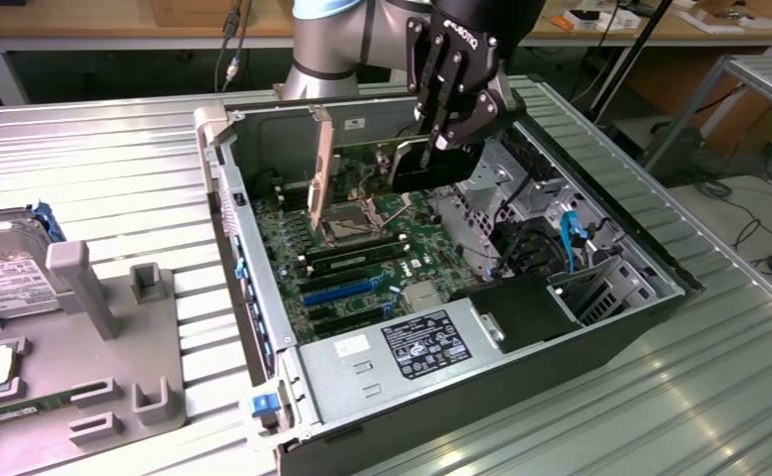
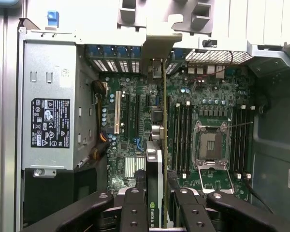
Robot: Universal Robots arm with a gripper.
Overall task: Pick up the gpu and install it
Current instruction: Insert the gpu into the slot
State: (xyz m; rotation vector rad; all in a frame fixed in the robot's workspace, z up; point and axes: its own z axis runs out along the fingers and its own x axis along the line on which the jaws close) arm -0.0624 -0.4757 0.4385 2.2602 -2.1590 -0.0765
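I have the gripper (image 1: 450, 137) hanging over the open computer case (image 1: 651, 268). Its fingers (image 2: 133, 212) are clamped on the graphics card (image 1: 429, 169), one against each face.

The card stands on edge, with its black fan cover facing the exterior view's near side. Its silver bracket (image 1: 320, 164) hangs down at the end toward the exterior view's left. It is held over the middle of the case, above the motherboard (image 1: 359, 283) and on the near side of the processor socket (image 1: 354, 228). From the exterior view its lower edge looks clear of the board, but I cannot tell that for certain.

Through the wrist camera I look straight down the card's top edge, with the thin green board beside the black cover. The line of the card runs between the expansion slots (image 2: 128, 113) and the nearest bank of memory slots (image 2: 181, 135). The bracket end lies toward the case's slotted rear wall (image 2: 111, 63).

The silver power supply (image 1: 420, 342), with its black label, fills the near end of the case. On the ribbed table (image 1: 121, 159), at the exterior view's left, a grey holder (image 1: 135, 327) sits well apart from the case. It carries a hard drive (image 1: 2, 273) and a thin memory stick (image 1: 29, 407).
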